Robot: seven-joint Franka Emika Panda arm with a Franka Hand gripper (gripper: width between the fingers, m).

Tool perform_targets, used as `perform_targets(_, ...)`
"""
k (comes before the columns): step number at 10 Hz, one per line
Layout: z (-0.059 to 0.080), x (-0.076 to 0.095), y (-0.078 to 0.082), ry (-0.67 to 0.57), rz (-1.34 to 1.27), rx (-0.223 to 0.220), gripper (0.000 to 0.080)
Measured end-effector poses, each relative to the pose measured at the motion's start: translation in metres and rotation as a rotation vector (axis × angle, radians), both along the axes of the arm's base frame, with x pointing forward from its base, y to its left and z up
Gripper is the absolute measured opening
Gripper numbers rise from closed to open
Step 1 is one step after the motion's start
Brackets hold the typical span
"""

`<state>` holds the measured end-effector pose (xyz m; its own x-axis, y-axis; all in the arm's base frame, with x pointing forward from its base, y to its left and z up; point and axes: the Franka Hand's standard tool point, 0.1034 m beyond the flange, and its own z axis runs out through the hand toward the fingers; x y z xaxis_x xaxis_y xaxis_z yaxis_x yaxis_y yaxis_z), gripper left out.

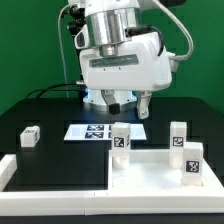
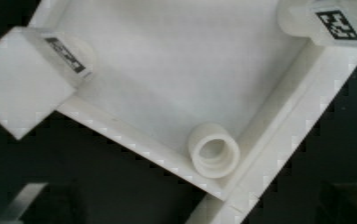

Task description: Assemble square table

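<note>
The white square tabletop [image 1: 150, 172] lies at the front of the exterior view's right. Three tagged white legs stand upright on or at it: one at its back-left corner [image 1: 120, 138], one at the back [image 1: 178, 133], one at the right [image 1: 191, 160]. Whether they are fastened I cannot tell. A fourth leg [image 1: 30, 135] lies alone on the black table at the left. My gripper [image 1: 128, 104] hangs open and empty above the table, over the tabletop's near-left corner. The wrist view looks down on the slab [image 2: 157, 90], a round raised socket [image 2: 216, 150] and two tagged legs [image 2: 59, 58] [image 2: 335, 22].
The marker board [image 1: 95, 131] lies flat behind the gripper. White border rails run along the front [image 1: 60, 200] and the left [image 1: 8, 172] of the black table. A rail or the slab's raised edge [image 2: 308, 100] crosses the wrist view beside the socket.
</note>
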<state>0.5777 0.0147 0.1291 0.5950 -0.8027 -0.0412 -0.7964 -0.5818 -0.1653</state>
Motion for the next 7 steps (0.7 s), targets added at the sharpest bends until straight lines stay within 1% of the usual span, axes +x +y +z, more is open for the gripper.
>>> perform_targets(1,-0.002,0.0,-0.005,-0.019,0.111,-0.014,0.0649)
perform_targets(2,-0.009,-0.01,-0.019,-0.053,0.219,-0.039,0.0649)
perform_targets(3,-0.021,-0.028,-0.034,-0.068,0.297,-0.067,0.0649)
perform_targets(4,-0.034,-0.05,-0.055,-0.083,0.434,-0.107,0.0649)
perform_targets(5,-0.043,-0.069,-0.076,-0.08,0.505,-0.125,0.0649)
perform_targets(6,-0.051,-0.084,-0.096,-0.077,0.622,-0.145,0.0649)
perform_targets(7,-0.056,-0.095,-0.117,-0.072,0.696,-0.16,0.0649)
